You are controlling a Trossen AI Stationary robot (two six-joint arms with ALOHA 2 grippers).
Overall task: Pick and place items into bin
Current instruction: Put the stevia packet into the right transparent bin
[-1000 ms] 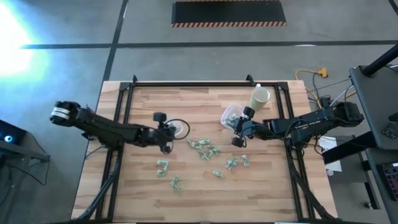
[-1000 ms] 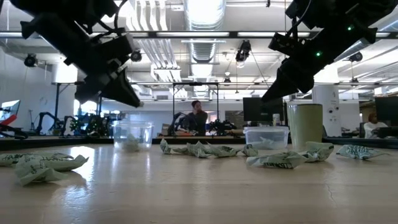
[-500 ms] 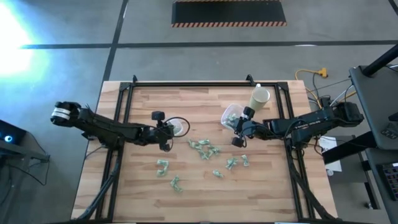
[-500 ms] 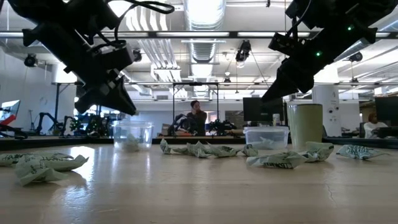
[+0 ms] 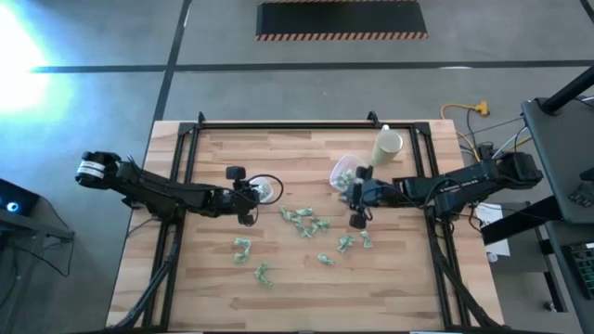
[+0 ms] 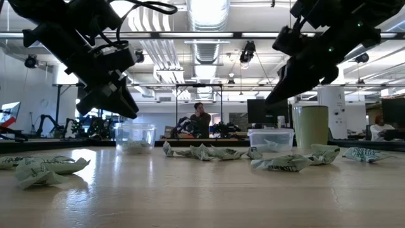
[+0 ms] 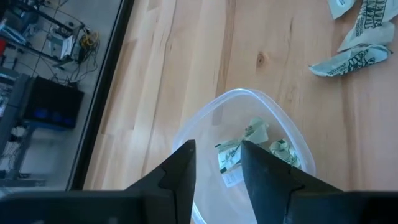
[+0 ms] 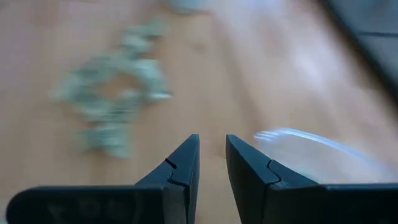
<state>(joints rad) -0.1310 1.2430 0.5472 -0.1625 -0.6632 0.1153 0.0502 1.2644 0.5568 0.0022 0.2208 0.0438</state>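
Your items [image 5: 304, 223], the small pale green and white wrapped pieces, lie scattered over the middle of the wooden table [image 5: 213, 278], most of them between the two arms and some nearer the front edge. You can also see a few of them already inside the left clear tub [image 7: 249, 134]: at least three crumpled pieces lie at its bottom.

Your left gripper [image 7: 217, 165] hangs directly above this tub, its fingers a little apart and holding nothing. I judge it stands there because a piece was to be dropped in.

The right clear tub [image 5: 345, 173] stands near the tall cream cup [image 5: 387, 146] at the far right of the table. It seems to hold a few pieces too, but how many you cannot tell.

Your right gripper [image 5: 357, 209] is just beside that tub, above the table and pointing toward the scattered pieces. Its fingers are close together with a narrow gap, and nothing is between them. It looks placed for the next pick.
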